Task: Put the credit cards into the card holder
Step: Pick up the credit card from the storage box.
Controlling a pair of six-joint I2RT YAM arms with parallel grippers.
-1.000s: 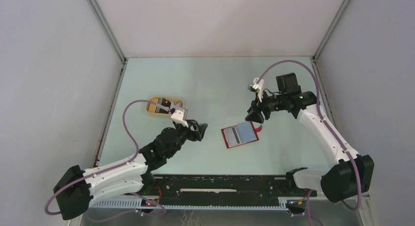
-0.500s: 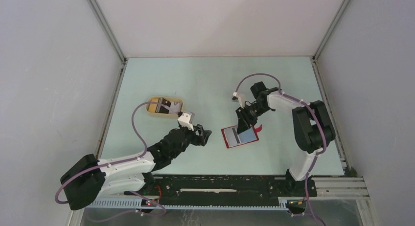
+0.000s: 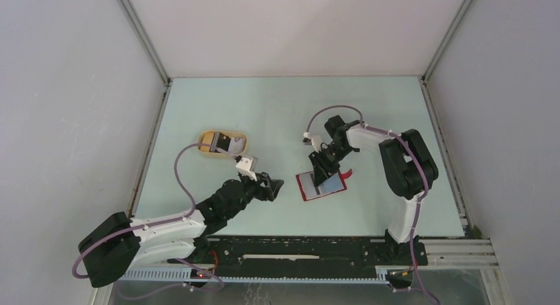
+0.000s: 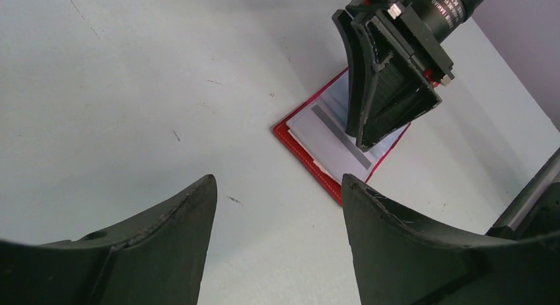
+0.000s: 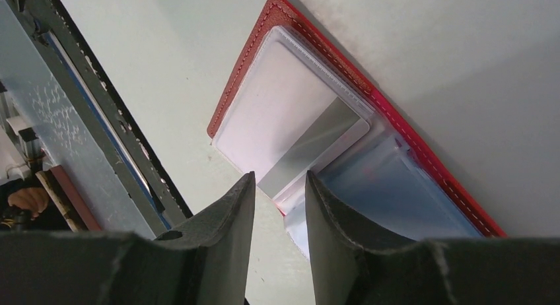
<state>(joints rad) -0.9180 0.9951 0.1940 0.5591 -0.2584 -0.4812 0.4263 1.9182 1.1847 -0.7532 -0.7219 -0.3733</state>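
The red card holder lies open on the table, showing a grey sleeve and a pale-blue one. A whitish credit card with a grey stripe sits in its left sleeve. My right gripper points down at the holder's near edge, its jaws a narrow gap apart with the card's striped end showing between them. From above, the right gripper covers part of the holder. My left gripper hovers open and empty over bare table, just left of the holder. More credit cards lie in the tan tray.
The tan oval tray stands at the left, behind my left arm. The holder's red closure tab sticks out to the right. A black rail runs along the near edge. Grey walls enclose the table on three sides.
My right arm swung down and left until its gripper reached the open card holder, and its jaws narrowed. The left gripper crept a little closer to the holder, still open.
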